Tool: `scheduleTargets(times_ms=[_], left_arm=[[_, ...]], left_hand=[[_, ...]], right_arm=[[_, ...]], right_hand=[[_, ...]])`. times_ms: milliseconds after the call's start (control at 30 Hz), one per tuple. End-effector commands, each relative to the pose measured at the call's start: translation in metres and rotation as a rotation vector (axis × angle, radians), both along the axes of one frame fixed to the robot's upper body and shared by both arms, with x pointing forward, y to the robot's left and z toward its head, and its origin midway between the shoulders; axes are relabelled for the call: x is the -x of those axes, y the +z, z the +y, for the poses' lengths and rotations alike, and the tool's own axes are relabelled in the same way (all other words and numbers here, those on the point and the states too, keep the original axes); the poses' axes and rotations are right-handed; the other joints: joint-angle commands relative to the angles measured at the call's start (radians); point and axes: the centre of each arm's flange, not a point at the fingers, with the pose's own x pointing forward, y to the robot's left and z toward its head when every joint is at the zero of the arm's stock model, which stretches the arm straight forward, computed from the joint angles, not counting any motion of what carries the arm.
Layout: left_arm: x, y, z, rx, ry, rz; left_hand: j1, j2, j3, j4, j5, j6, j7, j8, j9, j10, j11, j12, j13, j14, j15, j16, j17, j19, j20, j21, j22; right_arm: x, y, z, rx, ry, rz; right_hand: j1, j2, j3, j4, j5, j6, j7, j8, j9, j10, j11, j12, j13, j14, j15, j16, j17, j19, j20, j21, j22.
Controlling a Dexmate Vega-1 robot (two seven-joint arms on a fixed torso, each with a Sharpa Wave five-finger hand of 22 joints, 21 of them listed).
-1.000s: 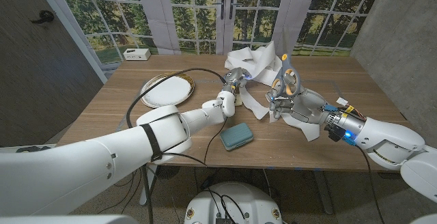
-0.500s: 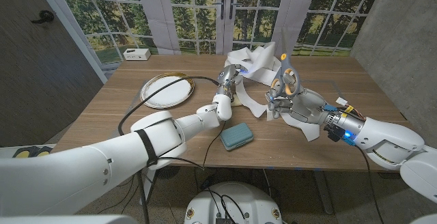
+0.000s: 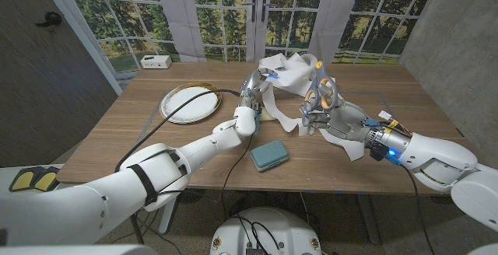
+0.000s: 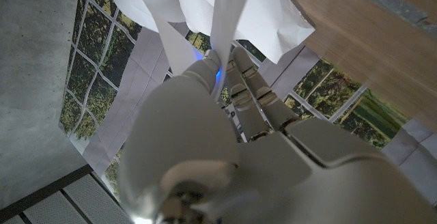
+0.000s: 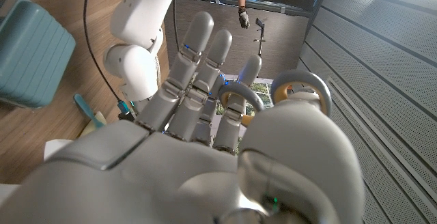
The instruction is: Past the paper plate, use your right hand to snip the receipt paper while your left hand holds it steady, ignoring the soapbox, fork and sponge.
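Head view, left to right: paper plate (image 3: 191,102) sits toward the far left part of the surface (image 3: 117,134); left arm reaches diagonally past the plate, left hand (image 3: 255,93) raised off the surface, pinching a strip of the receipt paper (image 3: 286,72), which lies in a crumpled white heap at the far middle edge with loops trailing down toward the near side. Left wrist view confirms it: fingers (image 4: 249,91) closed around a paper strip (image 4: 229,12) running up out of the grip. Teal soapbox (image 3: 269,155) near the near edge, below the two hands, apart from both. Right hand (image 3: 320,115) just right of the strip, fingers wrapped through the grey-and-yellow scissors (image 3: 324,92) handles, held upright; blade state cannot tell. Right wrist view shows handle loops (image 5: 300,87) around the fingers. Paper looks very light, floppy, tear-prone, likely to slide or curl away from blades; best held taut close to the cut line, as a pinch on a flat strip. Scissors not yet on the paper.
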Motion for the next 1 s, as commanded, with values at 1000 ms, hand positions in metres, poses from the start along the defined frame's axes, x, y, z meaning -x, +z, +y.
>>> scheduleTargets(times_ms=[1000], left_arm=[[0.023, 0.028, 0.027, 0.282, -0.677, 0.280]], left_hand=[[0.017, -0.001, 0.012, 0.012, -0.005, -0.021, -0.002, -0.008, 0.011, -0.030, 0.004, 0.013, 0.051, -0.029, -0.107, 0.001, 0.055, -0.044, -0.025, 0.091, 0.046]], right_arm=[[-0.023, -0.020, 0.029, 0.074, 0.067, 0.098]], right_hand=[[0.003, 0.004, -0.009, 0.002, -0.005, 0.002, 0.000, -0.023, 0.007, 0.029, -0.022, 0.008, 0.005, 0.000, -0.043, -0.003, 0.003, 0.010, -0.036, -0.005, 0.002]])
